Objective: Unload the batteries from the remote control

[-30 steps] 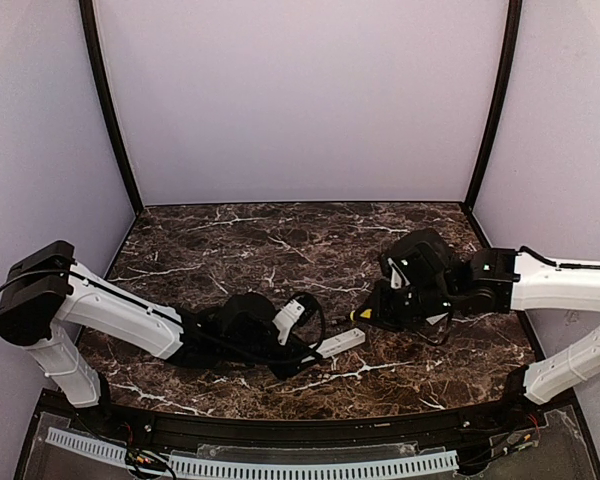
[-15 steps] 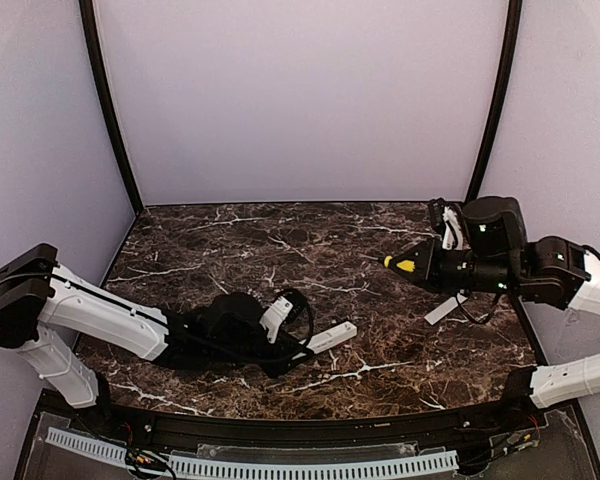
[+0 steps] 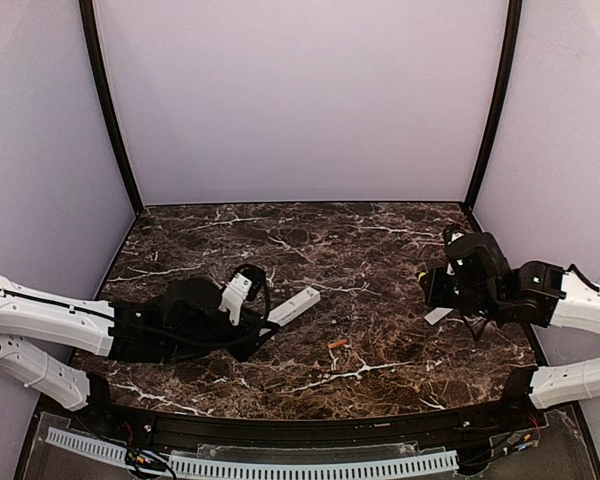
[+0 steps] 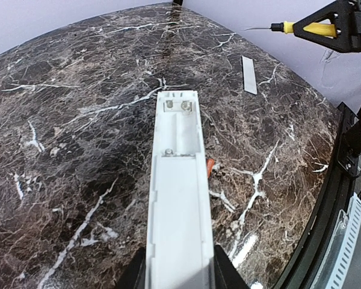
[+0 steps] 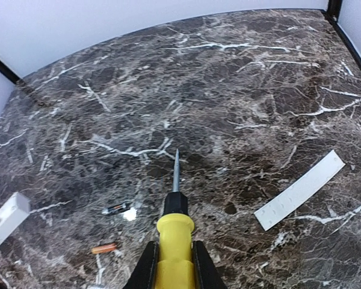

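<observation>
One dark marble table (image 3: 280, 240) lies under everything. On it, the biggest thing I deal with is the remote control (image 4: 177, 198). My left gripper (image 4: 179, 274) is closed narrowly on its near end, pressing both long edges. It holds the remote back-side up, seemingly lifted a little, near the middle of the table in front of my left arm. The battery bay (image 4: 182, 129) is uncovered and shows only bare contacts, no cell inside.

Next in size, the white cover strip (image 5: 301, 189) lies flat on the table over on my right, well apart from the remote.

My right gripper (image 5: 174, 268) is clamped on the yellow handle of the screwdriver (image 5: 175, 226). Its tip points out over the table and touches nothing.

Smallest are the batteries. One orange cell (image 5: 103, 248) lies on the table near the remote's far end. Close beside it sits a darker little cylinder (image 5: 117, 209), which I take for the second, though it is too small to be sure.

I judge the unloading essentially done. At most I need to confirm that second cell and set the remote and tool down.
</observation>
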